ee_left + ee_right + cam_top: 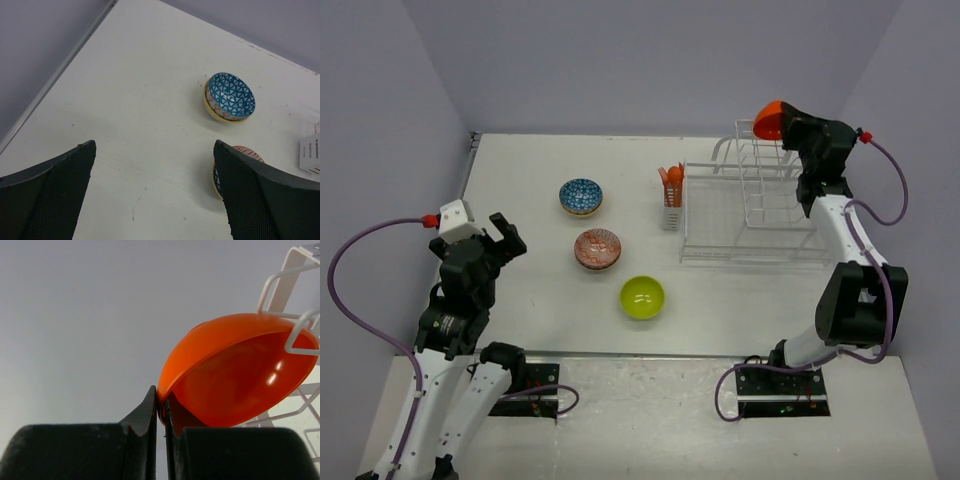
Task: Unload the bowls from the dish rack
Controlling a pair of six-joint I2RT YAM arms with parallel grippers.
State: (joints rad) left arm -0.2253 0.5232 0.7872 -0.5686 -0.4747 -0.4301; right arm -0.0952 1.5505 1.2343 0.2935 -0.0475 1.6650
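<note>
At rack (752, 165) top | right hand (161, 401) grips orange bowl (235, 375) rim | tilted edgewise

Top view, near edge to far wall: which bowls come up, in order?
yellow-green bowl → red-brown patterned bowl → blue mosaic bowl → orange bowl, pinched by the right gripper at the dish rack top.

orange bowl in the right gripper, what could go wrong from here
The right gripper pinches the orange bowl only at its thin rim, so it might pivot or slip out. A rack wire crosses the bowl's far edge in the wrist view; pulling away could snag there and tug the rack or strip the bowl loose.
</note>
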